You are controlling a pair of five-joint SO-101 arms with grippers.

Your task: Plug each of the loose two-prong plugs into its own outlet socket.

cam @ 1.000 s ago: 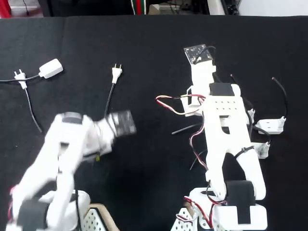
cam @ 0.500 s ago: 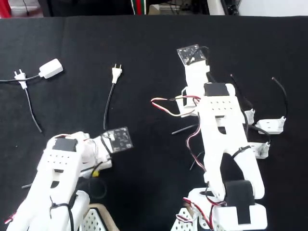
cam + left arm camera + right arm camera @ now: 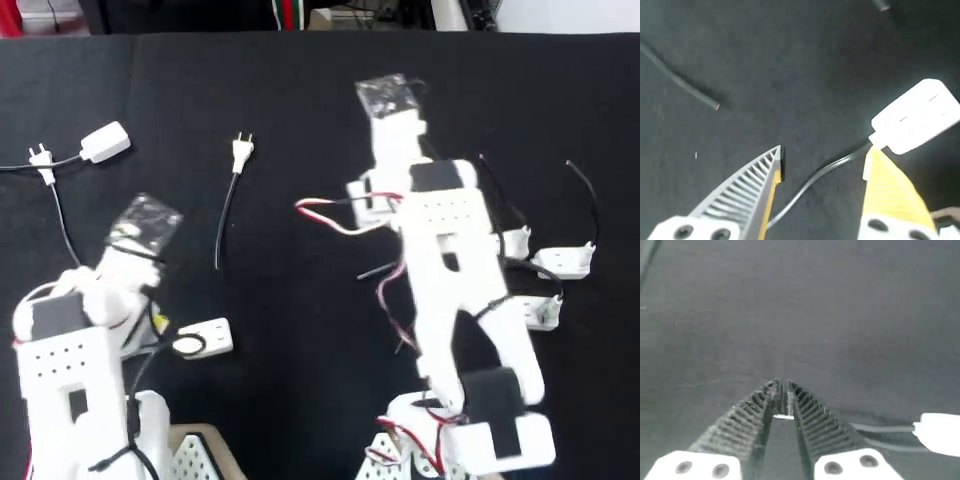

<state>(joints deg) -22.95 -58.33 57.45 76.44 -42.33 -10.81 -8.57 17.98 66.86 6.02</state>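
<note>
On the table (image 3: 300,90), the plug (image 3: 242,150) points prongs-first toward the back.

Robotics lab bench: black-clothed table (image 3: 560,90), loose wires (image 3: 325,215) on a white arm (image 3: 450,230), clutter (image 3: 330,15) behind.

The black tablecloth (image 3: 300,100) is lit evenly from above, and hardly any shadows are cast on it. The white outlet socket (image 3: 917,122) is washed out by glare in the left wrist view.

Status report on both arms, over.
Left gripper open above a cable beside a white socket. Right gripper shut, empty. Loose plug lies unplugged. Nothing in the way.
</note>
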